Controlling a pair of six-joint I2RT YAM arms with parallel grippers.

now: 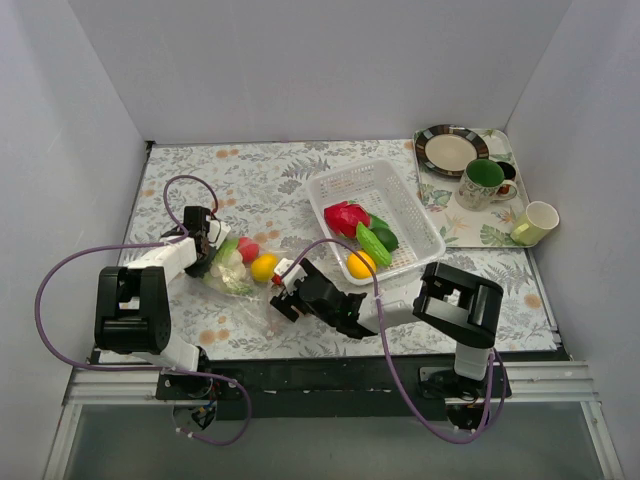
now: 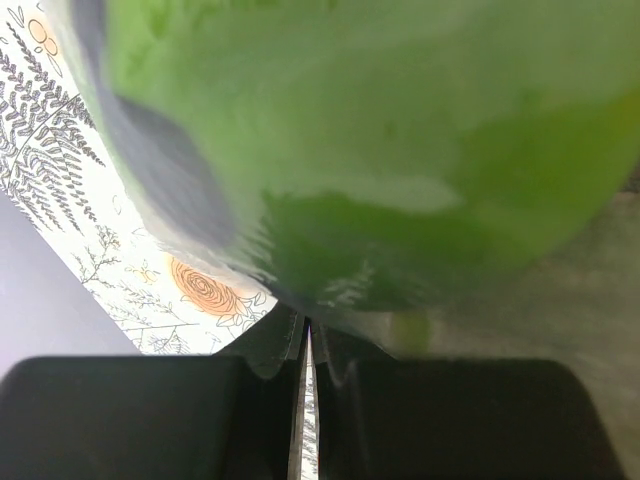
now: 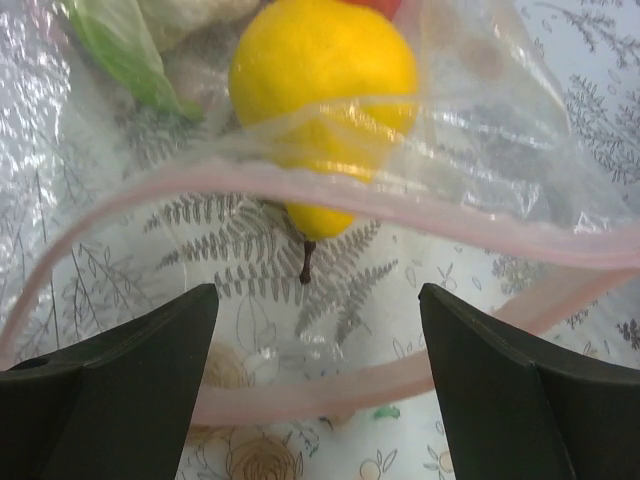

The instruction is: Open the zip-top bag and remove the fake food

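Open zip-top bag (image 1: 243, 292) lay near-left, fake food (image 1: 262, 266) inside.
left gripper (image 1: 212, 248) jaws were clamped on bag's far end; right gripper (image 3: 318, 345) jaws stood apart at its mouth.

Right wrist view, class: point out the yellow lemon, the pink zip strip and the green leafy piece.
yellow lemon (image 3: 320, 70): right wrist view, middle of its yellow body.
pink zip strip (image 3: 450, 226): right wrist view, right stretch of the upper band.
green leafy piece (image 3: 122, 45): right wrist view, middle of the leaf, seen through plastic.
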